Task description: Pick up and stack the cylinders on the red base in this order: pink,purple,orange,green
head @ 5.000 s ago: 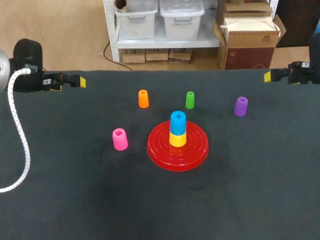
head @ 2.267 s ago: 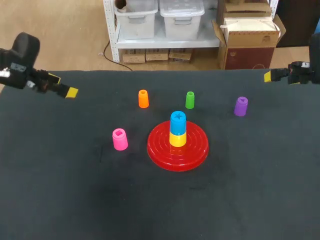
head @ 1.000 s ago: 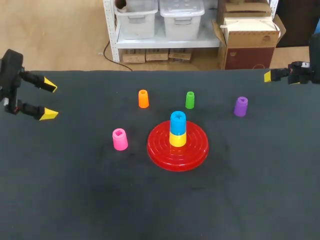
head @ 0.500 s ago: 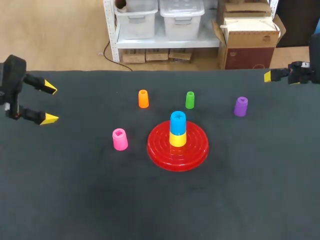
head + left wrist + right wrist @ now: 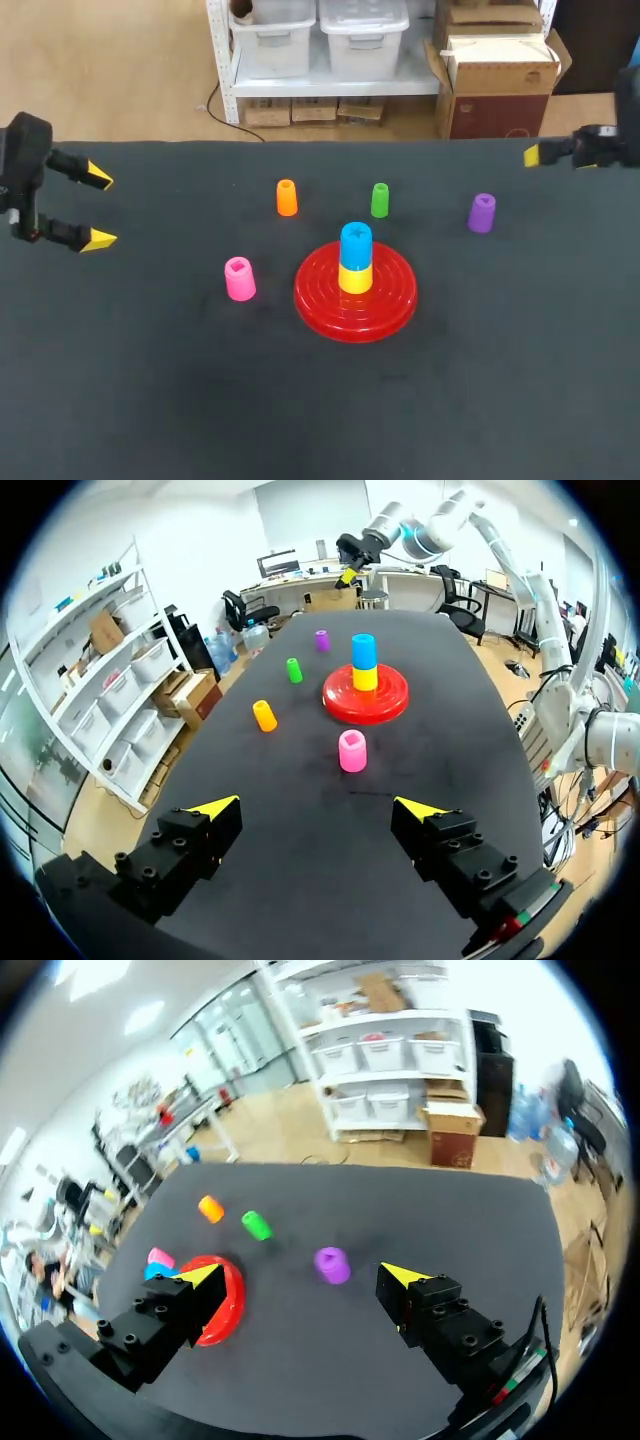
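A red base (image 5: 385,300) sits mid-table with a blue cylinder (image 5: 355,242) stacked on a yellow one (image 5: 355,279). The pink cylinder (image 5: 239,279) stands left of the base. Behind the base are the orange (image 5: 287,197) and green (image 5: 380,199) cylinders, with the purple (image 5: 482,212) further right. My left gripper (image 5: 98,209) hovers open and empty at the table's left edge, far from the pink cylinder (image 5: 352,751), which lies ahead of its fingers (image 5: 318,808). My right gripper (image 5: 300,1275) is open at the far right corner (image 5: 535,155), with the purple cylinder (image 5: 332,1264) ahead of it.
Everything stands on a dark table (image 5: 300,400) whose far edge runs just behind both grippers. Wide bare cloth lies between my left gripper and the pink cylinder, and across the near half of the table.
Over the last seconds my left gripper swung from the far left corner down along the left edge and turned so both fingers show spread. In the last half second it has barely moved. The cylinders have stayed put.
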`<state>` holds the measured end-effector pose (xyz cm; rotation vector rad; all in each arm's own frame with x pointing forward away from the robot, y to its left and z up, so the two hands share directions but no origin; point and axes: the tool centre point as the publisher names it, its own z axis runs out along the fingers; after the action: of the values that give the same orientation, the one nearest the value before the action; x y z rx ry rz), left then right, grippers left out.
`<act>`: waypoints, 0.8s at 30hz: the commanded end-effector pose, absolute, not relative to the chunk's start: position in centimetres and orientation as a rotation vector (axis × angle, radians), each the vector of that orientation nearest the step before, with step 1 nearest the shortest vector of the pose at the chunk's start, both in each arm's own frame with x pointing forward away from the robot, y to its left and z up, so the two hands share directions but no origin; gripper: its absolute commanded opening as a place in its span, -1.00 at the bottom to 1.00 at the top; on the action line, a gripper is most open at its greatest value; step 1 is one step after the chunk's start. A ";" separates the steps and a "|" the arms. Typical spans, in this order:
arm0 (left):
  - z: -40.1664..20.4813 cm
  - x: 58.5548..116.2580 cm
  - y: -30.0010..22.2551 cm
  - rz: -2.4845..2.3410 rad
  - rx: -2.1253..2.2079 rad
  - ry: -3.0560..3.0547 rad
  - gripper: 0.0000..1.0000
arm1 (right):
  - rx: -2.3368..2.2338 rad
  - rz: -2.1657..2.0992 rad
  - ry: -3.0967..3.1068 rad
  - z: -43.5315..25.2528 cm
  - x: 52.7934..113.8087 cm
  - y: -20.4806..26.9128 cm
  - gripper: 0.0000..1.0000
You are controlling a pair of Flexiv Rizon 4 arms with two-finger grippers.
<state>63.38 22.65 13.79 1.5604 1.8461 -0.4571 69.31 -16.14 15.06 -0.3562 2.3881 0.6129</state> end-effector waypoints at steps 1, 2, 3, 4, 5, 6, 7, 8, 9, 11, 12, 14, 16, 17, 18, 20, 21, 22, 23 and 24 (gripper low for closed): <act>13.7 63.3 22.7 -0.454 1.557 1.844 1.00 | -0.681 0.602 2.502 14.4 71.7 -8.7 1.00; 13.7 63.3 22.7 -0.454 1.557 1.844 1.00 | -0.741 0.625 2.511 14.2 71.9 -7.0 1.00; 13.7 63.3 22.7 -0.454 1.557 1.844 1.00 | -0.821 0.642 2.522 14.0 72.0 -5.4 1.00; 13.7 63.3 22.7 -0.454 1.557 1.844 1.00 | -0.900 0.651 2.524 13.9 72.2 -3.7 1.00; 13.7 63.3 22.7 -0.454 1.557 1.844 1.00 | -0.981 0.665 2.529 13.8 72.3 -2.0 1.00; 13.7 63.3 22.7 -0.454 1.557 1.844 1.00 | -1.051 0.677 2.535 13.7 72.3 -0.7 1.00; 13.7 63.3 22.7 -0.454 1.557 1.844 1.00 | -1.124 0.689 2.536 13.5 72.3 0.9 1.00; 13.7 63.3 22.7 -0.454 1.557 1.844 1.00 | -1.206 0.695 2.537 13.3 72.3 2.2 1.00; 13.7 63.3 22.7 -0.454 1.557 1.844 1.00 | -1.286 0.701 2.542 13.0 72.2 3.3 1.00; 13.7 63.3 22.7 -0.454 1.557 1.844 1.00 | -1.444 0.671 2.558 12.3 72.1 5.2 1.00; 13.7 63.3 22.7 -0.454 1.557 1.844 1.00 | -1.503 0.670 2.556 12.0 72.1 6.1 1.00; 13.7 63.3 22.7 -0.454 1.557 1.844 1.00 | -1.617 0.684 2.558 11.5 71.9 7.9 1.00; 13.7 63.3 22.7 -0.454 1.557 1.844 1.00 | -1.712 0.690 2.525 11.4 71.8 9.5 1.00; 13.7 63.3 22.7 -0.454 1.557 1.844 1.00 | -1.781 0.693 2.510 11.3 71.6 10.4 1.00; 13.7 63.3 22.7 -0.454 1.557 1.844 1.00 | -1.845 0.685 2.492 11.2 71.4 11.3 1.00; 13.7 63.3 22.7 -0.454 1.557 1.844 1.00 | -1.944 0.664 2.466 11.0 71.1 12.7 1.00; 13.7 63.3 22.7 -0.454 1.557 1.844 1.00 | -1.998 0.665 2.452 10.8 70.9 13.3 1.00; 13.7 63.3 22.7 -0.454 1.557 1.844 1.00 | -2.040 0.664 2.440 10.7 70.7 13.8 1.00; 13.7 63.3 22.7 -0.454 1.557 1.844 1.00 | -2.068 0.671 2.424 10.6 70.5 14.3 1.00; 13.7 63.3 22.7 -0.454 1.557 1.844 1.00 | -2.090 0.680 2.407 10.7 70.4 14.8 1.00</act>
<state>63.36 22.68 13.79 1.5598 1.8475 -0.4567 68.55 12.05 11.26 -1.2752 2.4376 0.6113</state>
